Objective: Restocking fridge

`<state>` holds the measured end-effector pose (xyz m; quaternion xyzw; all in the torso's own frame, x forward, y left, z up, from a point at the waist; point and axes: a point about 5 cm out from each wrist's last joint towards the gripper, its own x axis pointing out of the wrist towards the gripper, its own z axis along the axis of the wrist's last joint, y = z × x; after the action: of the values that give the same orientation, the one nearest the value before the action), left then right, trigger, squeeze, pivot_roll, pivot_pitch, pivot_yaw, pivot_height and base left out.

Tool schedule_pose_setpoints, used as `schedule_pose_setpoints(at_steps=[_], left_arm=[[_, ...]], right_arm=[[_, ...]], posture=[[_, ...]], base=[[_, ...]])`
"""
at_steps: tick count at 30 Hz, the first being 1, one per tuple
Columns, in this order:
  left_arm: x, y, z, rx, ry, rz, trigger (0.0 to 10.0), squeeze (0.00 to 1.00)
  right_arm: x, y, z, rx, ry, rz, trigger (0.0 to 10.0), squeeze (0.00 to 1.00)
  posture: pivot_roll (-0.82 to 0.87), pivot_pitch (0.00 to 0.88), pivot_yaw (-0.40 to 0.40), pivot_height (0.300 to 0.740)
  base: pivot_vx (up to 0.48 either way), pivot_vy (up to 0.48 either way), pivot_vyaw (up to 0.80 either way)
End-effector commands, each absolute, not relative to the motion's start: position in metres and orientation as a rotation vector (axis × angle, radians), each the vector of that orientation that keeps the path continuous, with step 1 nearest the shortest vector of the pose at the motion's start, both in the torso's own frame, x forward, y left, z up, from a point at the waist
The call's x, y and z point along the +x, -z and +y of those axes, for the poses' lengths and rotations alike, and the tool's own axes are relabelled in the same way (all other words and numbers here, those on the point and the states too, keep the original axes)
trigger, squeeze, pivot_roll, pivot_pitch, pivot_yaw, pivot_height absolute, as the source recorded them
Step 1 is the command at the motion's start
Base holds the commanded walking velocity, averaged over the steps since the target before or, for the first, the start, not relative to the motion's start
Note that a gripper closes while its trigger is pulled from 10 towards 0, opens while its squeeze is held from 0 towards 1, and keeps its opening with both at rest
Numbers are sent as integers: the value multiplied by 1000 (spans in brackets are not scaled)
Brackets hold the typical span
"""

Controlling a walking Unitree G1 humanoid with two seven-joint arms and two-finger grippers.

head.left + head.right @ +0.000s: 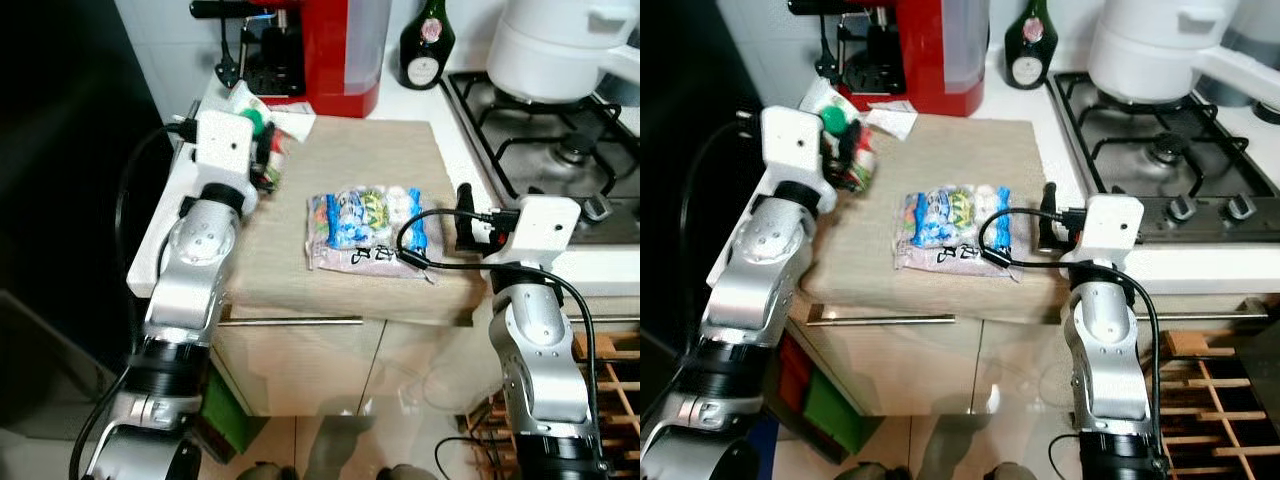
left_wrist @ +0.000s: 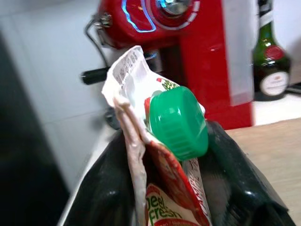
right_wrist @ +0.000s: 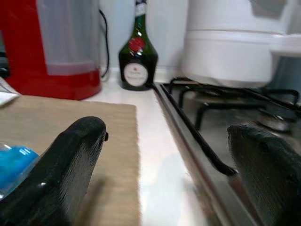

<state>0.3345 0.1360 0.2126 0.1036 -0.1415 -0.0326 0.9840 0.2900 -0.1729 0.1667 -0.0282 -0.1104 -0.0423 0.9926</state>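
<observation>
Kitchen counter with beige mat (image 1: 380,160); red coffee machine (image 1: 320,50), dark bottle (image 1: 427,45), gas hob (image 1: 545,130) behind; left gripper (image 2: 164,188) pinching green-capped carton (image 2: 176,125) at mat's left edge; snack bag (image 1: 365,230) mid-mat; right gripper (image 3: 164,165) spread beside it.

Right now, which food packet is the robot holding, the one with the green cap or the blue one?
The green-capped pouch: the left gripper is shut on it. The blue packet lies flat on the mat, untouched.
</observation>
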Motion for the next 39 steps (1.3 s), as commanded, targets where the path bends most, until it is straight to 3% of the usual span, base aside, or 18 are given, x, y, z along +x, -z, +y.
schedule_pose_setpoints(at_steps=[1,12,39], left_arm=[[330,-215,136,219,33,-320,10000,0],[330,-215,127,250,38,-344,10000,0],[328,-210,118,199,67,-342,10000,0]], right_arm=[[294,-168,-167,-46,57,-229,10000,0],[302,-173,-161,-44,22,-260,10000,0],[301,-171,-163,-56,19,-257,10000,0]], posture=[[-89,18,37,740],[-85,0,32,740],[-101,8,29,740]], base=[[0,0,0],[-253,0,0],[-27,0,0]])
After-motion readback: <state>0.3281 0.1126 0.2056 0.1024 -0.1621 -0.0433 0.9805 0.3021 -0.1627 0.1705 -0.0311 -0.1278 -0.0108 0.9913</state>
